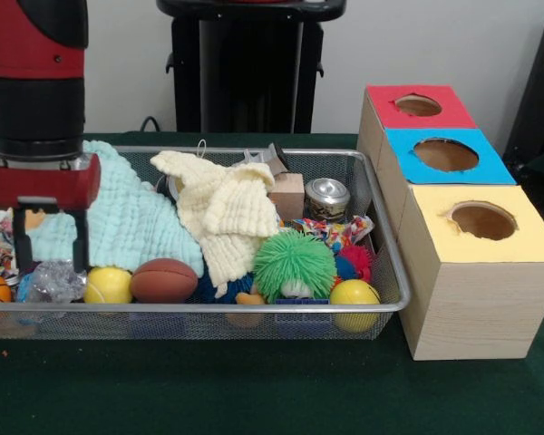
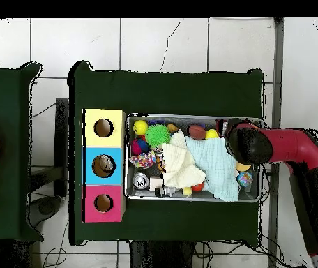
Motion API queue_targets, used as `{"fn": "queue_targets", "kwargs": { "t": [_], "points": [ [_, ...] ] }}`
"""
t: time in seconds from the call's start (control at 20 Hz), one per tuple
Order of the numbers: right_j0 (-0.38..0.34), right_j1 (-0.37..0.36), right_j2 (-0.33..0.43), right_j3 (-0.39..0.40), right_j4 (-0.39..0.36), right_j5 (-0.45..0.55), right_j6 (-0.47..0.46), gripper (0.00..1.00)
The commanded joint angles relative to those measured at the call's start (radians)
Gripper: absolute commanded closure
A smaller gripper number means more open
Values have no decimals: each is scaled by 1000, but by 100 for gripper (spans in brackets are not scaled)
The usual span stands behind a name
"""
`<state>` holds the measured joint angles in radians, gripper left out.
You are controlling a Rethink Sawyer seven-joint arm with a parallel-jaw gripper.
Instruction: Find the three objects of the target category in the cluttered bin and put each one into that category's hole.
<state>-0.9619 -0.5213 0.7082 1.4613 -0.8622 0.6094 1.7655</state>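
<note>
Far left, the end effector (image 1: pixel 51 237) hangs over the mesh bin's (image 1: pixel 389 272) corner, fingers spread and empty, poised above a crinkly wrapper (image 1: pixel 53 279) and beside a yellow ball (image 1: pixel 108 285); likely targets, though the category isn't clear; the mint cloth (image 1: pixel 131 217) and cream cloth (image 1: pixel 225 213) hide more; rightward, the three-hole box (image 1: pixel 476 272) waits beside the bin.

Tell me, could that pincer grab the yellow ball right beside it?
Probably yes. The pincer hangs open just left of the yellow ball, which lies uncovered at the basket's front edge, beside the brown football.
</note>
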Motion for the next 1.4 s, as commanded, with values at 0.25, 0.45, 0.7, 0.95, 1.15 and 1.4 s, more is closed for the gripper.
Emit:
{"fn": "queue_targets", "kwargs": {
  "t": [0.25,0.45,0.7,0.95,1.15,1.4],
  "points": [
    [-20,-81,-63,86,-42,104,-245,0],
    [14,16,-94,30,-128,16,-203,0],
    [-5,86,-85,-8,-142,3,-239,0],
    [-13,102,-72,-13,-107,65,-264,0],
    [-3,127,-68,-40,-99,88,-281,0],
    [1,186,-58,-95,-112,72,-303,0]
  ]
}}
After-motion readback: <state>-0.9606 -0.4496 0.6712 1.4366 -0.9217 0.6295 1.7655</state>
